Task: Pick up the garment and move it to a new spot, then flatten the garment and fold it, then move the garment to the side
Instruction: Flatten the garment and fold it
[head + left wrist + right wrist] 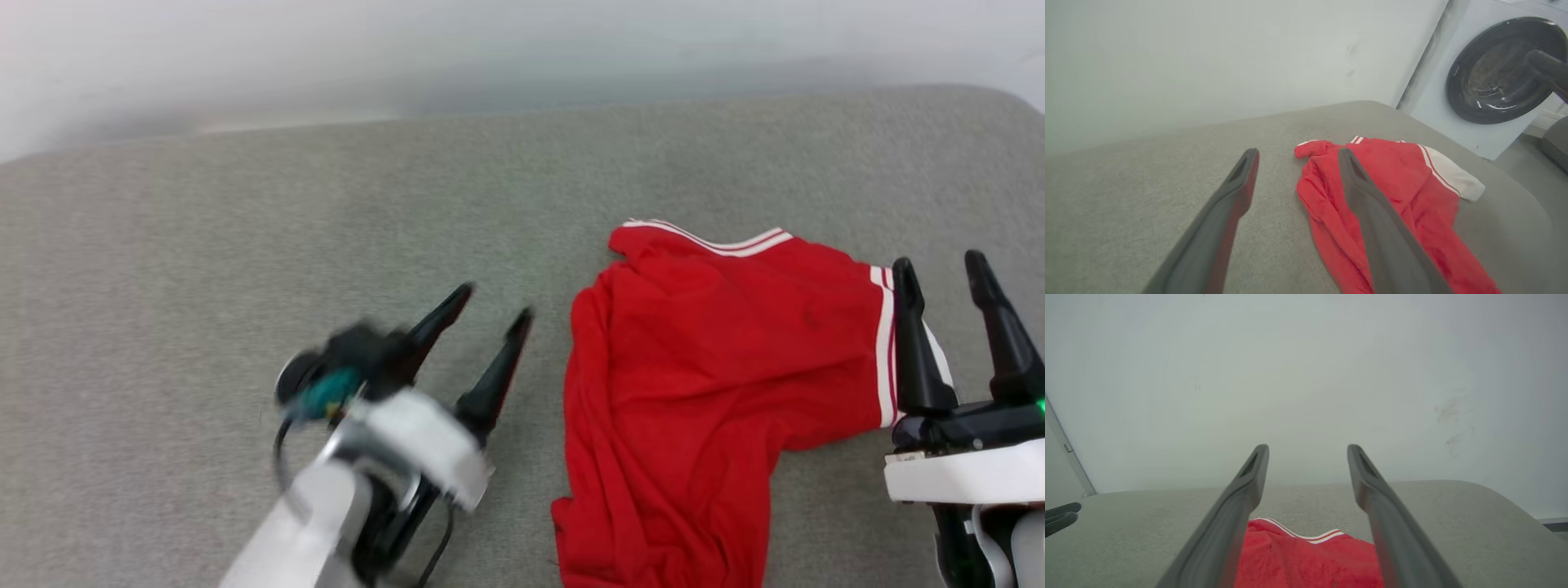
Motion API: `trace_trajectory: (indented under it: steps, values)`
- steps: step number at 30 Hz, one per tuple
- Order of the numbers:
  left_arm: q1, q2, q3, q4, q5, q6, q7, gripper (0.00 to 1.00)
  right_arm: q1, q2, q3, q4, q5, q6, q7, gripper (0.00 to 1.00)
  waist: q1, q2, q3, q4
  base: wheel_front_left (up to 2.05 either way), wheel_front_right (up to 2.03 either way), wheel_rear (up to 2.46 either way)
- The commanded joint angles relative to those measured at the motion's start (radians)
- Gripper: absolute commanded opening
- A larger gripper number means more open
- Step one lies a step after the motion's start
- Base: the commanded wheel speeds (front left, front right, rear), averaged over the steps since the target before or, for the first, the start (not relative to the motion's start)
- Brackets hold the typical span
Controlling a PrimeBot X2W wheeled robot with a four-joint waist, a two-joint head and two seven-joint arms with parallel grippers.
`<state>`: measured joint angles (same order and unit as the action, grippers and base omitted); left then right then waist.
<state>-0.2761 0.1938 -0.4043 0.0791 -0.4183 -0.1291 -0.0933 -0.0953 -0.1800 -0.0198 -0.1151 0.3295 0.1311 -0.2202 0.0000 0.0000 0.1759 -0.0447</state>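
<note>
The garment is a red jersey with red-white striped trim, lying crumpled on the right half of the grey cushioned surface. Its white sleeve shows at the right in the left wrist view. My left gripper hangs open just left of the garment, apart from it, fingers empty. Over the garment's right edge by the striped sleeve trim, my right gripper stands open with nothing between its fingers. The right wrist view has the red cloth below and between the open fingers. Any lettering is hidden.
A pale wall runs behind the surface's far edge. A white washing machine with a dark round door stands beyond the surface's right end. The left half of the grey surface is bare.
</note>
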Motion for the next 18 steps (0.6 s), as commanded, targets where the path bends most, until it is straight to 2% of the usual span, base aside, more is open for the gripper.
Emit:
trace_trajectory:
  steps: [1, 11, 14, 18]
  values:
    - [-0.072, 0.011, -0.035, 0.014, -0.028, -0.002, 0.067, 1.00, -0.016, 0.007, -0.004, -0.013, -0.010, -0.001, -0.008, 1.00, 0.0000, 0.0000, 0.031, -0.030, 0.00, 0.00, 0.00]
    - [-0.518, 0.067, -0.201, 0.227, -0.310, -0.002, 0.651, 1.00, -0.072, 0.039, 0.012, -0.024, -0.034, -0.001, -0.033, 1.00, 0.0000, 0.0000, 0.147, -0.125, 0.00, 0.00, 0.00]
    - [-0.591, 0.069, -0.218, 0.303, -0.363, -0.002, 0.768, 1.00, -0.080, 0.049, 0.028, -0.009, -0.043, -0.001, -0.037, 1.00, 0.0000, 0.0000, 0.172, -0.152, 0.00, 0.00, 0.00]
    - [-0.654, 0.070, -0.254, 0.380, -0.383, -0.002, 0.849, 1.00, -0.097, 0.056, 0.046, 0.002, -0.047, -0.001, -0.043, 1.00, 0.0000, 0.0000, 0.204, -0.182, 0.00, 0.00, 0.00]
